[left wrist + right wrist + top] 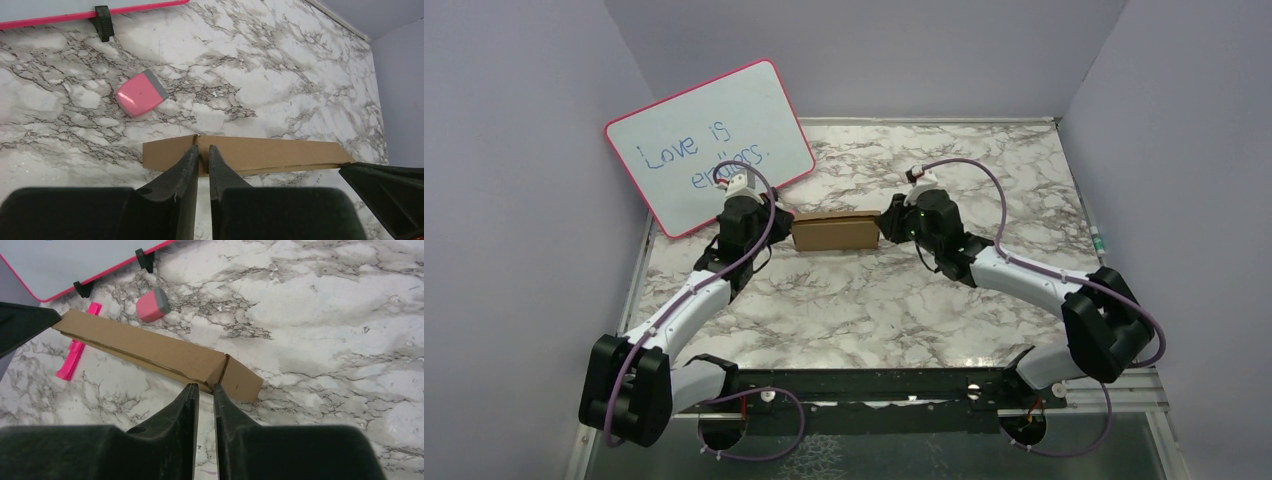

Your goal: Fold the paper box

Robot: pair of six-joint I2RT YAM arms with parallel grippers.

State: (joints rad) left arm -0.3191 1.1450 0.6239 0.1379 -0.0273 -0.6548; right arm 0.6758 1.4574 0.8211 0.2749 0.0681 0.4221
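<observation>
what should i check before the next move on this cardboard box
1. Left gripper hold: jaws nearly closed with the near edge of the paper box between them: ok
2. Right gripper hold: jaws narrowly apart at the box's near edge, grip unclear: cannot tell
3. Arms at opposite ends of the box, one each: ok
4. Pink eraser apart from the box, beyond its far side: ok
5. Whiteboard apart from the box: ok
6. End flaps tucked: box shows as one long folded piece, ends in view beside the grippers but tuck unclear: cannot tell
</observation>
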